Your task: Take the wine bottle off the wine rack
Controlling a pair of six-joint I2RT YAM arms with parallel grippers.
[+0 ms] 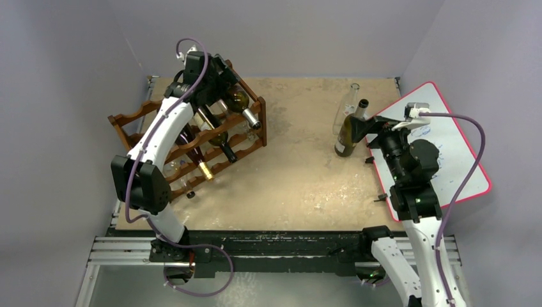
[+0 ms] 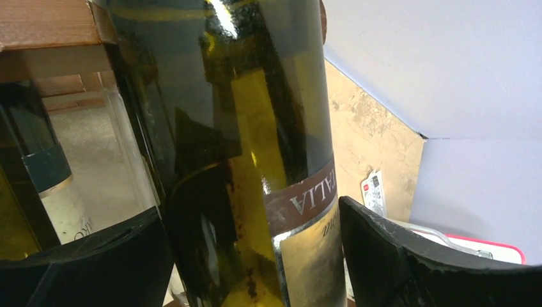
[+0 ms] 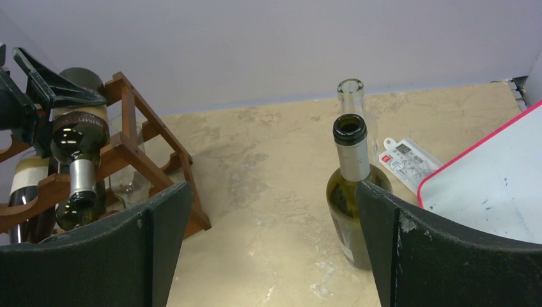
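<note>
On the top tier of the wine rack (image 1: 123,119), the left gripper (image 2: 249,208) flanked the wine bottle (image 2: 255,128), grip unclear; a loose hold could drop it. The right gripper (image 3: 273,192) stood wide open.

Table (image 1: 300,173): tan, mottled top.
Green bottle (image 3: 350,192): upright, uncorked, right side of table.
Clear bottle (image 3: 350,96): upright, just behind green one.
Whiteboard (image 1: 450,137): red-edged, propped at a tilt at right.
Small white device (image 3: 409,163): beside whiteboard edge.

Cut off: wine bottle (image 2: 255,128) neck, base; hidden behind left arm (image 1: 160,134): wine rack (image 1: 262,125) middle.
</note>
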